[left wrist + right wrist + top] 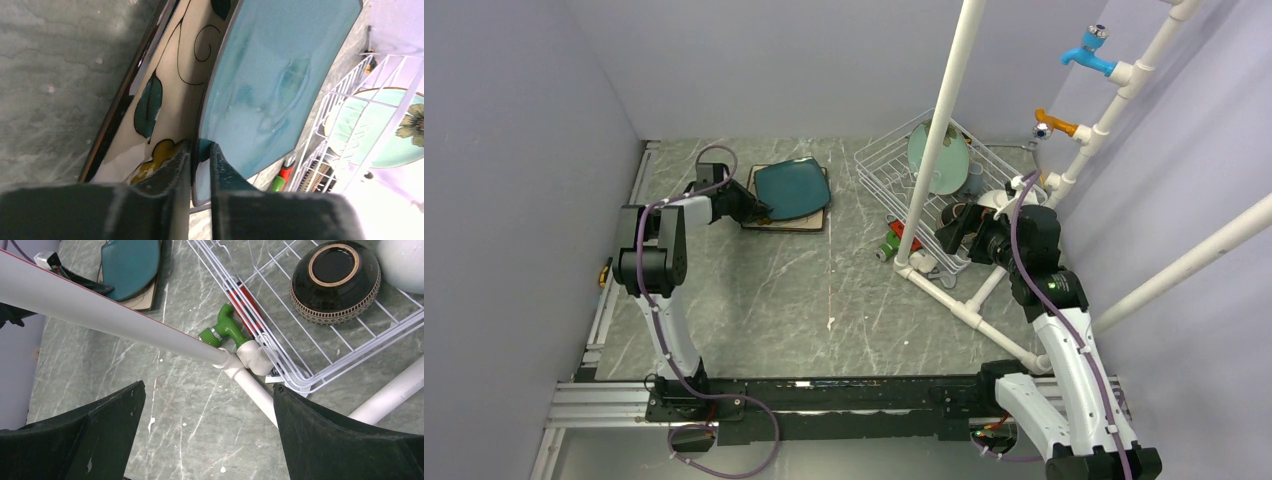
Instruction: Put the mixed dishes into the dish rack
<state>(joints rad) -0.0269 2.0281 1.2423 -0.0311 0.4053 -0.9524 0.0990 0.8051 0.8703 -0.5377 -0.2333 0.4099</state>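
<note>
Rim grip: left claw [199, 160] clenched on the teal square plate [270, 85].
Likely stiff, slick and fragile; the right claw [207, 425] gapes empty.

— What lies around you?
— A grey marbled table top [804, 300] with a few white flecks, closed in by pale lavender walls [804, 60]. On my right stands a white pipe frame [934, 140], with one long pipe rising from a joint on the table.
— Anything fixed to it?
— A blue tap [1087, 52] and an orange tap [1056, 125], both on the far right upright. Low down, a green tap [227, 325] sits at the pipe joint, with a red item [248, 300] just beside it.
</note>
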